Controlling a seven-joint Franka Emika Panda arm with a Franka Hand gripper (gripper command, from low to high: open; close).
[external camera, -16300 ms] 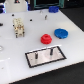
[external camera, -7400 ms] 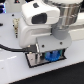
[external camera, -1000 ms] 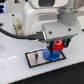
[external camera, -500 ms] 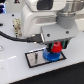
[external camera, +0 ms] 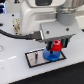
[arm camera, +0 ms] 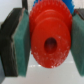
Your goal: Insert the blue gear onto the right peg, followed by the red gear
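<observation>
Exterior view, from its left: white desk (external camera: 12, 70), bare near the edge. A black cable (external camera: 15, 36) runs in toward the arm. Next, the dark rectangular base plate (external camera: 32, 58) lying flat on the desk; its left part is uncovered, and any peg there is too small to make out.

Centre-right: the gripper (external camera: 56, 46) hangs over the right end of the plate, white arm housing above it. The fingers are closed on the red gear (external camera: 56, 47), held flat between them. Directly beneath sits the blue gear (external camera: 51, 54), lying flat at the plate's right end, apparently already seated on the right peg; the peg itself is hidden under it.

Wrist view: teal finger pads (arm camera: 21, 42) press either side of the red gear (arm camera: 49, 37), teeth visible at its rim, centre bore (arm camera: 50, 46) facing the camera. A strip of blue shows behind the red rim.

Key relation: the red gear is just above the blue gear, close or touching; I cannot tell which. Its bore axis looks roughly in line with the blue hub below. Judgement: first insertion done, second in hand; the next move depends on bore-to-peg alignment before lowering and release.

No brands, labels or legible writing in either view.
</observation>
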